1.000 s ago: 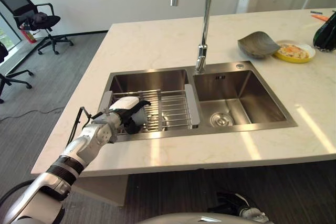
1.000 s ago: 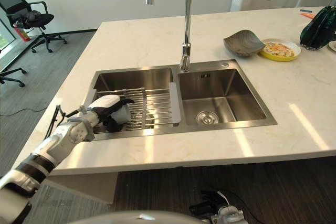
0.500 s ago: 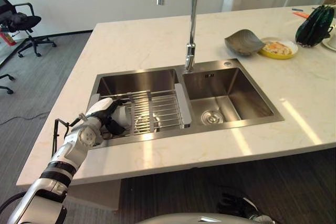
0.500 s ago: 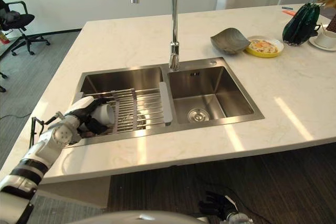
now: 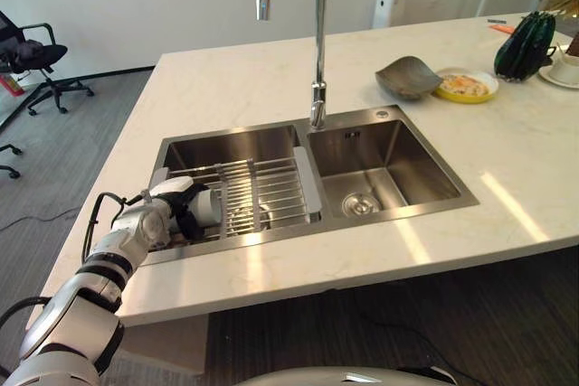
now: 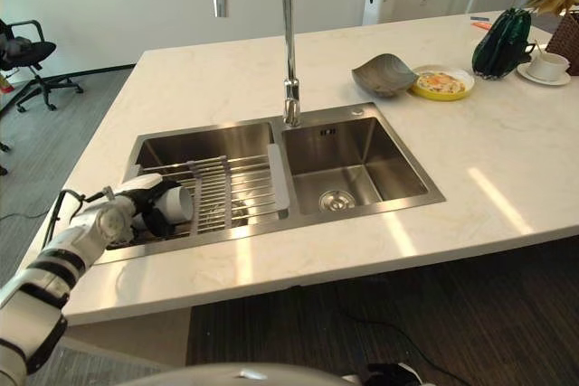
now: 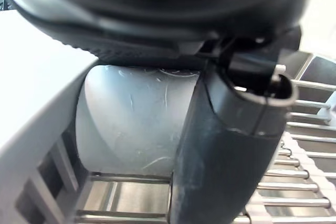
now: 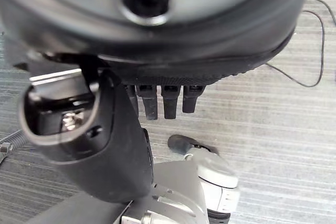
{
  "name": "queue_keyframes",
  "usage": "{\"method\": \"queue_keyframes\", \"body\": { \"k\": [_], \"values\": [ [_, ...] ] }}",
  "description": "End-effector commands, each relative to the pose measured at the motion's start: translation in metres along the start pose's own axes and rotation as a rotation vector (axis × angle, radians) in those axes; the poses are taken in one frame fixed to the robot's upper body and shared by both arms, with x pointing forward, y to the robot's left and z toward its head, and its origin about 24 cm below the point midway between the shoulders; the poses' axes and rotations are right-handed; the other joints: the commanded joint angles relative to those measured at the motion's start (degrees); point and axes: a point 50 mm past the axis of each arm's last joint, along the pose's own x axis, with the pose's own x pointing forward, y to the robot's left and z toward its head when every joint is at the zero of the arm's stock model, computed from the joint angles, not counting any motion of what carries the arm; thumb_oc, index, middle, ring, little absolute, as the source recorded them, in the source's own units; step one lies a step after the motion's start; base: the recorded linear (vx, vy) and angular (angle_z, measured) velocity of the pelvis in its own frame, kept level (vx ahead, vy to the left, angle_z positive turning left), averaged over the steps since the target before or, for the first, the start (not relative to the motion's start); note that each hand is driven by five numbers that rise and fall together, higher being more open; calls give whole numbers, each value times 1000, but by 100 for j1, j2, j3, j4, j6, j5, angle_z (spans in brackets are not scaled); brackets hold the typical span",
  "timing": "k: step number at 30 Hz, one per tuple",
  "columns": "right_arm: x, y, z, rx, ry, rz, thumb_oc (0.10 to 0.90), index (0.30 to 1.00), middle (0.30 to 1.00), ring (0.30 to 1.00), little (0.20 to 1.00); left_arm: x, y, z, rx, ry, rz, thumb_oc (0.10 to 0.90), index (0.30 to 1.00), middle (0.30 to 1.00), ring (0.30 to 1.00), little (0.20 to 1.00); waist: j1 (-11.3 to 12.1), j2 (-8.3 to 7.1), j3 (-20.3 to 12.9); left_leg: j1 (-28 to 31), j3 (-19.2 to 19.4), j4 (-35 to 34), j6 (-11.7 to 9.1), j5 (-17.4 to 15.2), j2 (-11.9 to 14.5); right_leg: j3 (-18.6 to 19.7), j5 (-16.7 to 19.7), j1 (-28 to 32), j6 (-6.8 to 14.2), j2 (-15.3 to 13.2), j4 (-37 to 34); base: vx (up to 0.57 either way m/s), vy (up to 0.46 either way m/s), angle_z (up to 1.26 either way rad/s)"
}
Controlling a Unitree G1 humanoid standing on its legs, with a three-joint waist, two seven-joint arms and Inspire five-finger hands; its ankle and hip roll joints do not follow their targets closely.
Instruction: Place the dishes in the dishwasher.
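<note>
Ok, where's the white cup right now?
The white cup lies on its side on the wire rack over the left sink basin, at the rack's left end, with the left hand curled round it.

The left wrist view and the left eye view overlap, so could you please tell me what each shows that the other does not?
The left wrist view alone shows, up close, the scratches on the white cup. The left eye view alone shows the tap, the right basin, a grey bowl and a yellow plate on the counter. Both show the left hand curled round the cup over the rack.
</note>
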Motion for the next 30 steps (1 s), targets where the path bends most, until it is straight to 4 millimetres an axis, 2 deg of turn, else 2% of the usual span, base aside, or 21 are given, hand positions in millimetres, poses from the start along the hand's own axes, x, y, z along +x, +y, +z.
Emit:
{"method": "queue_keyframes", "body": {
  "k": [1, 3, 5, 7, 8, 9, 10, 12, 13, 15, 17, 20, 21, 22, 23, 24, 26, 27, 28, 29, 30],
  "values": [
    [4, 19, 13, -18, -61, 64, 800, 900, 900, 900, 900, -27, 7, -79, 157, 331, -28, 400, 300, 300, 300, 300, 200, -95, 172, 272, 377, 93, -448, 58, 227, -147, -113, -182, 536, -296, 174, 0, 0, 0],
    [5, 20, 13, -11, -63, 64, 800, 900, 900, 900, 900, -28, 13, -76, 153, 309, 4, 400, 300, 300, 300, 300, 216, -100, 167, 273, 373, 91, -449, 57, 227, -153, -114, -179, 537, -301, 174, 0, 0, 0],
    [4, 22, 15, 16, -85, 61, 800, 900, 900, 900, 900, -30, 53, -46, 154, 157, 200, 400, 300, 300, 300, 300, 286, -126, 184, 256, 326, 86, -449, 62, 230, -202, -114, -168, 539, -309, 168, 0, 0, 0],
    [3, 22, 15, 38, -103, 60, 800, 900, 900, 900, 900, -40, 77, -25, 122, 46, 352, 400, 300, 300, 300, 300, 312, -159, 196, 240, 286, 88, -453, 66, 231, -242, -119, -160, 538, -317, 167, -13, -18, 10],
    [3, 25, 13, 64, -117, 59, 800, 900, 900, 900, 900, -50, 75, -15, 53, -38, 453, 400, 300, 300, 300, 300, 361, -194, 211, 246, 254, 84, -456, 61, 230, -277, -130, -137, 535, -324, 161, -4, -17, 17],
    [2, 25, 13, 69, -130, 58, 800, 900, 900, 900, 900, -53, 65, -14, 19, -65, 485, 400, 300, 300, 300, 300, 376, -211, 210, 231, 236, 82, -461, 64, 231, -285, -129, -143, 529, -323, 160, 18, -10, 10],
    [1, 24, 16, 81, -157, 45, 800, 900, 900, 900, 900, -61, 66, 4, -110, -175, 648, 400, 300, 300, 300, 300, 380, -247, 221, 254, 201, 90, -468, 29, 232, -304, -170, -98, 529, -333, 166, 9, -6, 8],
    [1, 23, 16, 78, -157, 44, 800, 900, 900, 900, 900, -61, 66, 3, -112, -174, 648, 400, 300, 300, 300, 300, 372, -237, 214, 237, 205, 80, -467, 58, 237, -302, -144, -118, 521, -327, 159, 5, -2, 11],
    [0, 19, 19, 80, -177, 23, 800, 900, 900, 900, 900, -67, 72, 16, -221, -260, 768, 400, 300, 300, 300, 300, 376, -256, 201, 230, 190, 73, -474, 57, 238, -305, -143, -120, 517, -324, 154, 15, 0, 15],
    [0, 16, 21, 76, -188, 9, 800, 900, 900, 900, 900, -71, 77, 21, -279, -286, 835, 400, 300, 300, 300, 300, 362, -244, 200, 233, 179, 68, -477, 55, 237, -323, -144, -111, 519, -326, 152, 12, 2, 11],
    [0, 14, 26, 81, -204, -25, 800, 900, 900, 900, 900, -91, 94, 40, -502, -420, 1056, 400, 300, 300, 300, 300, 394, -271, 186, 257, 136, 75, -482, 13, 229, -369, -186, -62, 521, -340, 155, 28, -2, 6],
    [0, 14, 27, 81, -209, -33, 800, 900, 900, 900, 900, -93, 91, 40, -561, -422, 1071, 400, 300, 300, 300, 300, 396, -265, 168, 230, 132, 64, -477, 46, 233, -371, -153, -91, 511, -336, 148, -3, -14, 6],
    [0, 12, 34, 76, -232, -48, 800, 900, 900, 900, 900, -110, 101, 50, -681, -518, 1178, 400, 300, 300, 300, 300, 433, -268, 149, 224, 101, 78, -461, 29, 222, -349, -158, -94, 502, -335, 145, 9, -37, 0],
    [1, 11, 42, 75, -249, -56, 800, 900, 900, 900, 900, -121, 99, 50, -799, -565, 1234, 400, 300, 300, 300, 300, 495, -263, 146, 225, 71, 117, -449, 21, 203, -330, -161, -86, 487, -344, 147, 9, -37, 0],
    [1, 11, 42, 75, -249, -56, 800, 900, 900, 900, 900, -121, 99, 50, -799, -565, 1234, 400, 300, 300, 300, 300, 495, -263, 146, 225, 71, 117, -449, 21, 203, -330, -161, -86, 487, -344, 147, 1, -37, -4],
    [2, 10, 49, 62, -259, -59, 800, 900, 900, 900, 900, -131, 98, 52, -877, -615, 1270, 400, 300, 300, 300, 300, 547, -262, 159, 219, 47, 159, -446, 26, 186, -312, -167, -83, 470, -349, 150, -23, -47, -6],
    [2, 12, 60, -27, -274, -53, 800, 900, 900, 900, 900, -148, 90, 46, -996, -666, 1336, 400, 300, 300, 300, 300, 775, -282, 253, 32, -90, 394, -485, 49, 202, -354, -165, -87, 433, -383, 134, -32, -65, -6],
    [2, 12, 60, -27, -274, -53, 800, 900, 900, 900, 900, -148, 90, 46, -996, -666, 1336, 400, 300, 300, 300, 300, 775, -282, 253, 32, -90, 394, -485, 49, 202, -354, -165, -87, 433, -383, 134, -55, -42, 1],
    [2, 8, 68, -61, -290, -63, 800, 900, 900, 900, 900, -155, 85, 45, -1041, -686, 1346, 400, 300, 300, 300, 300, 884, -253, 303, -103, -178, 470, -522, 122, 211, -424, -159, -118, 419, -400, 127, -171, -22, 27],
    [0, 1, 82, -86, -327, -90, 800, 900, 900, 900, 900, -160, 79, 43, -1089, -703, 1330, 400, 300, 300, 300, 300, 1094, -194, 424, -395, -302, 548, -631, 316, 247, -598, -138, -208, 420, -458, 114, -171, -22, 27],
    [0, 1, 82, -86, -327, -90, 800, 900, 900, 900, 900, -160, 79, 43, -1089, -703, 1330, 400, 300, 300, 300, 300, 1094, -194, 424, -395, -302, 548, -631, 316, 247, -598, -138, -208, 420, -458, 114, -394, 4, 54]
  ]
}}
